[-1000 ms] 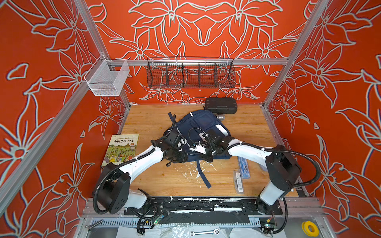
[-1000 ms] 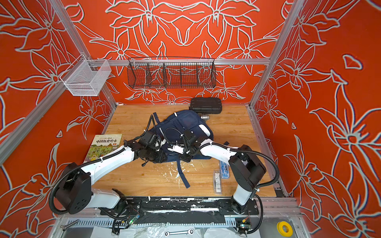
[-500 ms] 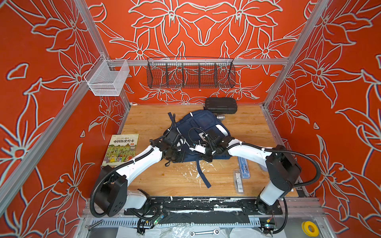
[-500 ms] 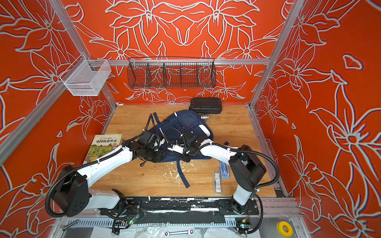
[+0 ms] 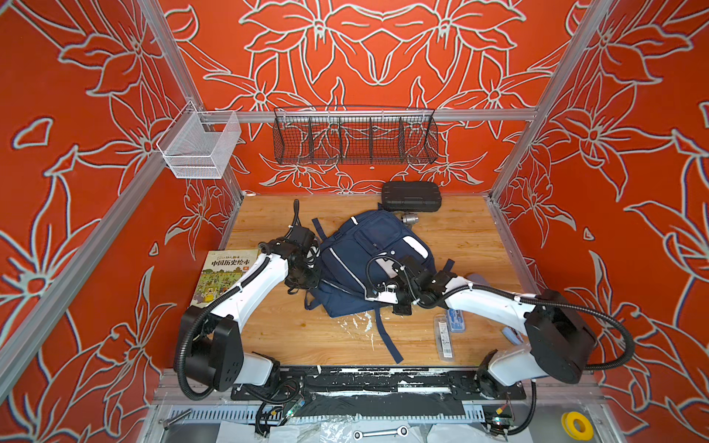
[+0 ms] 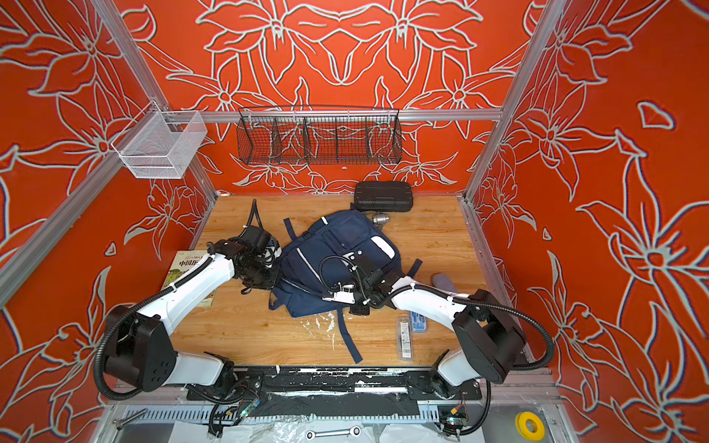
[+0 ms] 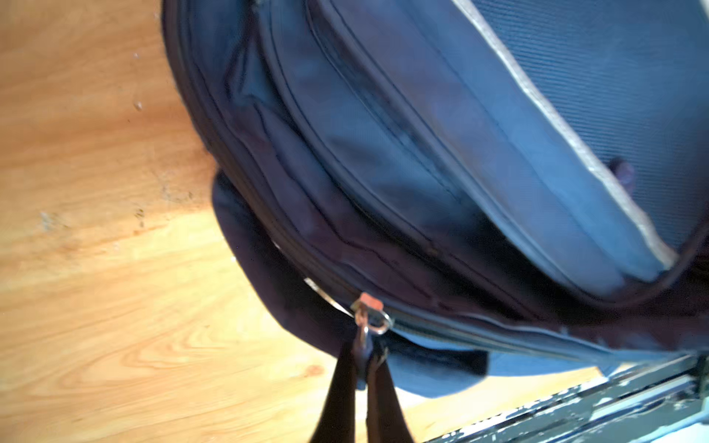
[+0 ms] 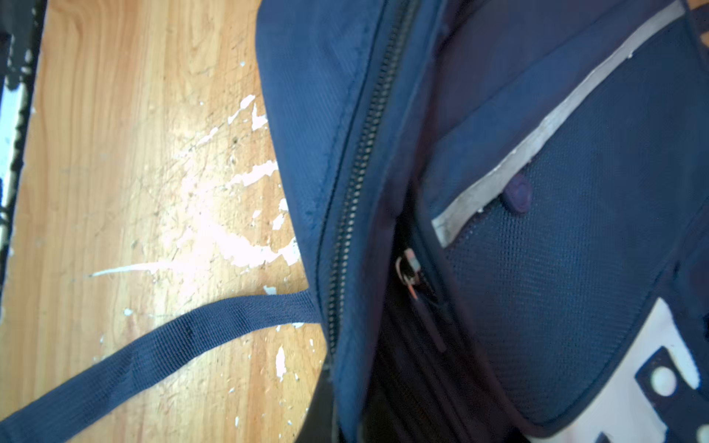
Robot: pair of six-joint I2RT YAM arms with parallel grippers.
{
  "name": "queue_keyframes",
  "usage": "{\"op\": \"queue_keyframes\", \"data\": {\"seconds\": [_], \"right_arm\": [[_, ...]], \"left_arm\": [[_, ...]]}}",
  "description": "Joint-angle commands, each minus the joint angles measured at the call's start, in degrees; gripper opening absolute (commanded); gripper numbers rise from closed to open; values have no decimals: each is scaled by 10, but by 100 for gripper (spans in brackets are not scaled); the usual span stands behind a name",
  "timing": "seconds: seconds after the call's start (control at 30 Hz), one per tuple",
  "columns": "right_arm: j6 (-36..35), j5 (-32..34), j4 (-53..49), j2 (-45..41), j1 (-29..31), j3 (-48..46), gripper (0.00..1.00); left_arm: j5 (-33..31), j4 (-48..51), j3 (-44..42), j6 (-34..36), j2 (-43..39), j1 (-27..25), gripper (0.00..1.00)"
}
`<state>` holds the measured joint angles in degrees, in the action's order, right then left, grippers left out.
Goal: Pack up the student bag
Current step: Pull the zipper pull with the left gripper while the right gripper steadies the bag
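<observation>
Honestly, it's early days. The student bag (image 5: 368, 245) lies flat on the table (image 5: 307, 337) with its zip looking partly open. The left gripper (image 7: 362, 358) is pinched tight on the zipper pull (image 7: 370, 314), and the right gripper (image 5: 381, 297) looks clamped on the bag's edge. The book (image 5: 226, 276) and pencil boxes (image 5: 445, 337) beside the bag aren't packed yet.

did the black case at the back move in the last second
No. The black case lies in the same spot by the back wall, under the right end of the wire basket.
</observation>
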<state>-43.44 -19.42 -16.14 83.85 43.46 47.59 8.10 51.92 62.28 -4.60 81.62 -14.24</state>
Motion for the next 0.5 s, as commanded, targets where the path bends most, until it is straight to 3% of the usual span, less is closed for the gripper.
{"op": "queue_keyframes", "data": {"seconds": [0.0, 0.1, 0.17, 0.27, 0.47], "right_arm": [[7, -22, 4, -21, 0, 5, 24], [98, -83, 34, -21, 0, 43, 51], [179, -116, 77, -8, 2, 64, 61], [255, -119, 125, 27, 17, 94, 67], [315, -92, 161, 122, 60, 160, 71]], "left_arm": [[2, 15, 13, 33, 3, 6, 0], [38, -4, -1, 17, -10, 5, 0], [54, -16, -9, 3, -21, 3, 0], [69, -27, -18, -16, -39, -1, 0], [79, -26, -25, -30, -59, -6, 0]]}}
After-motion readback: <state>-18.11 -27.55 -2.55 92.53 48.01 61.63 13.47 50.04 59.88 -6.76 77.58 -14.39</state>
